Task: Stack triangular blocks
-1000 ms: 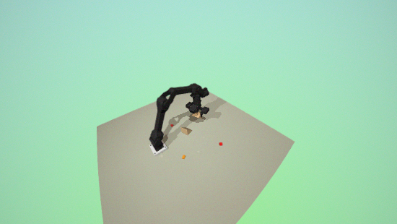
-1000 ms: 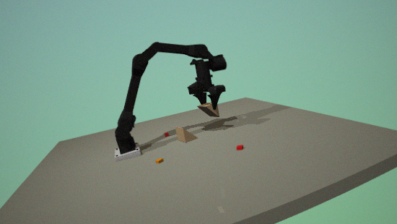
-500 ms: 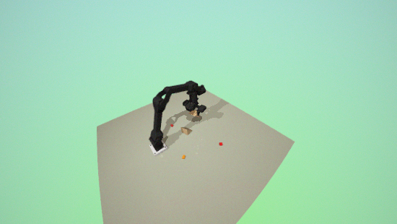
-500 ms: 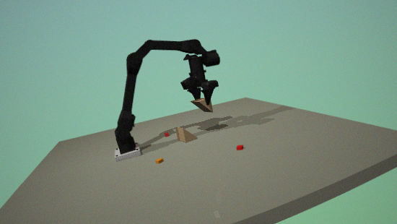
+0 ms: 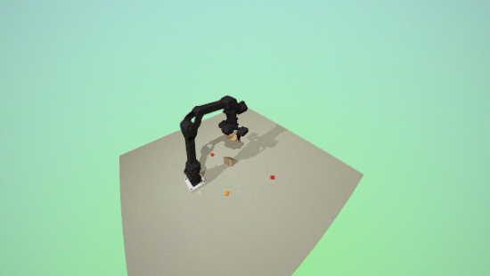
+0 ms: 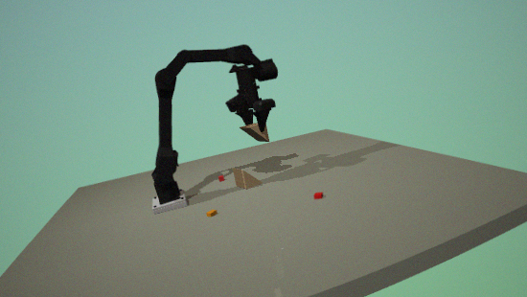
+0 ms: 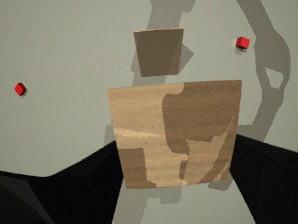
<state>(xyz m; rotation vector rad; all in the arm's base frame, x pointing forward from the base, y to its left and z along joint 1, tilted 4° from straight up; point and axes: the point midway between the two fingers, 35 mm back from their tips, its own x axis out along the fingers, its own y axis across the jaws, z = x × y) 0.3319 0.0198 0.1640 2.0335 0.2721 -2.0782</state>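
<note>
My gripper (image 5: 233, 134) (image 6: 256, 125) is shut on a wooden triangular block (image 5: 232, 137) (image 6: 255, 132) (image 7: 174, 132) and holds it high above the table. In the wrist view the held block fills the middle between the two dark fingers. The other triangular block (image 5: 230, 161) (image 6: 244, 178) (image 7: 158, 51) rests on the table, in shadow, below the held one and a little toward the arm's base. The two blocks are well apart.
The grey table (image 5: 267, 223) (image 6: 383, 216) carries a red cube (image 5: 212, 154) (image 6: 221, 178) (image 7: 20, 88) near the lower block, another red cube (image 5: 273, 177) (image 6: 318, 195) (image 7: 242, 43) farther out, and an orange piece (image 5: 226, 193) (image 6: 212, 213) in front of the arm's base (image 5: 194, 183) (image 6: 169, 203).
</note>
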